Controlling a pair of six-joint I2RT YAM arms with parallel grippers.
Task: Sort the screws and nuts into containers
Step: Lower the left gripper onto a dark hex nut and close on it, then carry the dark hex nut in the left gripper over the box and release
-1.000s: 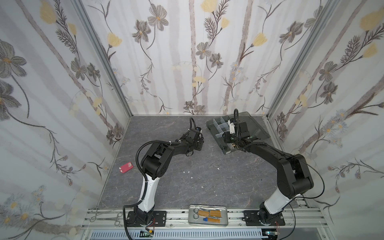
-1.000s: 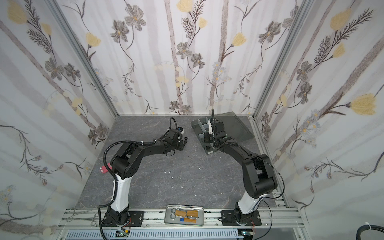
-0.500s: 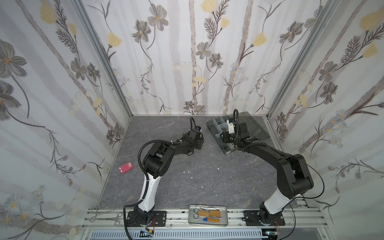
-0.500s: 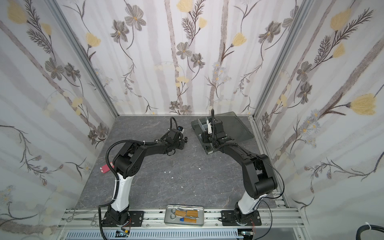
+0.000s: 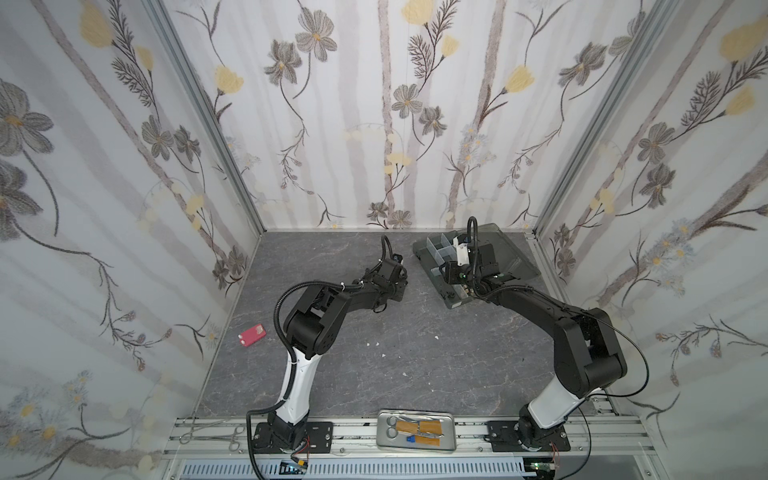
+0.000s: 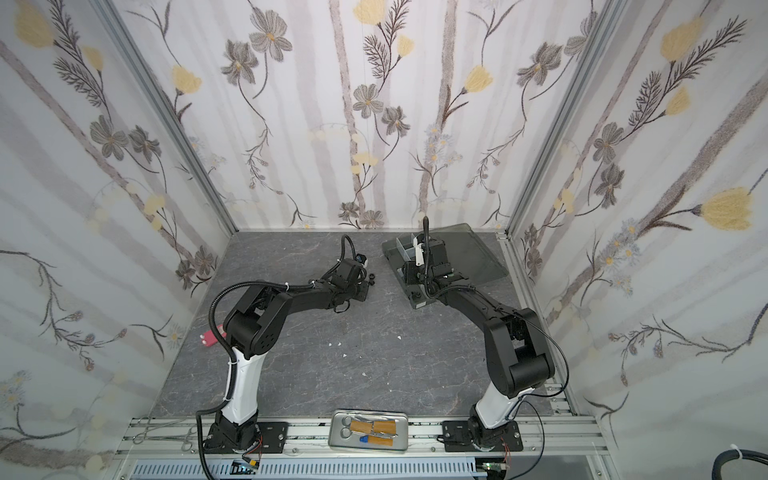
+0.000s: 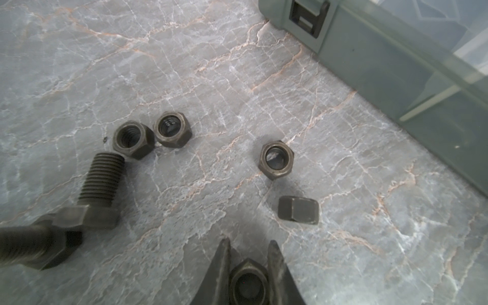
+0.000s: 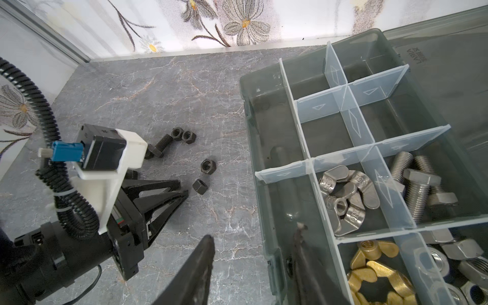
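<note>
**Nut in the grip.** The left gripper (image 7: 248,245) clenches its two dark, wedge-shaped jaws on a black hex nut (image 7: 247,284), with the nut's flats pressed between them. Whether the nut is clear of the grey, marble-veined desk (image 7: 184,66) cannot be told.

Ahead of it lie four more dull black nuts:
- a touching pair (image 7: 133,139) lying flat, with their threaded bores facing up
- a lone nut (image 7: 276,159), also flat
- a fourth nut (image 7: 298,210) tipped on its side

Next to the pair are two black bolts (image 7: 101,184) with coarse threads and hexagonal heads. Their heads touch, and the nearer bolt is blurred.

The right gripper (image 8: 254,232) grasps nothing. Its jaws stand partly apart, above the outer wall of the smoky grey plastic organizer box (image 8: 249,118). One jaw is over the desk and the other is well above the outer cell beside the wing nuts. Neither jaw touches the wall.

Pale translucent dividers (image 8: 317,107) split the box into rectangular cells:
- one holds rounded silver wing nuts (image 8: 346,198)
- its neighbour holds threaded silver bolts (image 8: 420,184)
- another holds brass-coloured wing nuts (image 8: 375,272)
- the cell next to that holds silver hex nuts (image 8: 462,261)

In both top views the box sits at the desk's far right, with its hinged lid (image 5: 515,257) (image 6: 478,253) folded open.
</note>
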